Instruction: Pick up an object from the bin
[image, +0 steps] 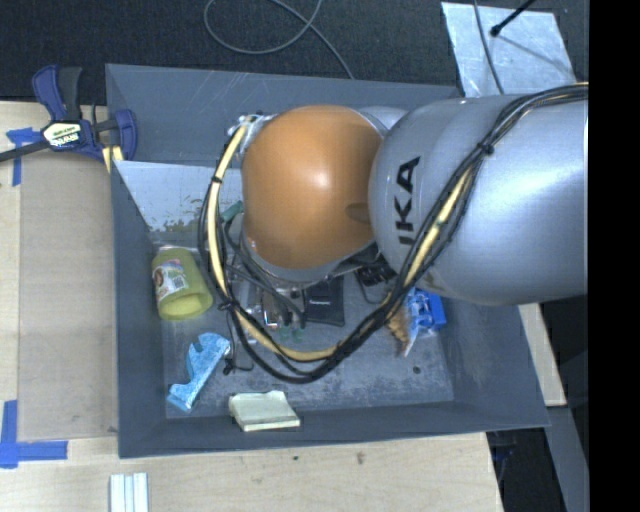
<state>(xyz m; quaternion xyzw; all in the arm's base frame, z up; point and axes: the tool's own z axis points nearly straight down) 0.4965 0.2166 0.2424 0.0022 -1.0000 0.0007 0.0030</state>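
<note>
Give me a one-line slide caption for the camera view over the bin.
KUKA arm over the grey bin; a yellow jar, blue plastic piece and pale block lie beside it.

arm (500, 200): silver-grey, black "KA" letters | wrist cover (305, 190): glossy orange dome | cables (212, 215): yellow and black
</note>
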